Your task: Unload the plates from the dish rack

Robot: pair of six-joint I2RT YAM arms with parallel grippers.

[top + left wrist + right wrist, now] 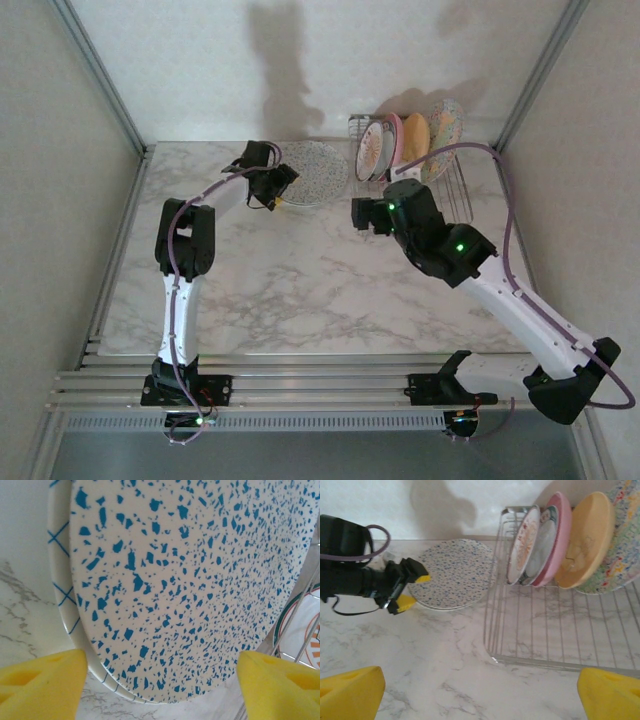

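Two plates lie flat and stacked on the marble tabletop [300, 290] just beside the left end of the dish rack [555, 625]. A blue-speckled plate [312, 170] is on top, and a grid-patterned plate [59, 565] shows only as a crescent of rim beneath it.

Inside the rack, five plates stand on edge in a row at its far end, all leaning the same way. Nearest the stacked pair is a white plate with an orange centre [522, 545]. After it come a white plate with a dark green rim, a pink plate [563, 525], an orange-yellow plate [585, 540], and a multicolour floral plate [625, 540] at the rack's right end. The near half of the rack is bare wire with the marble showing through.

The left claw [414, 591] hangs at the rim of the stack on the side away from the rack. Its yellow fingers [40, 685] are spread wide and grip nothing, and the near edge of the speckled plate lies between them in the left wrist view.

The right claw [362, 215] hovers over the tabletop just off the rack's near left corner, facing the standing plates. Its fingers [350, 695] are fully apart and hold nothing.
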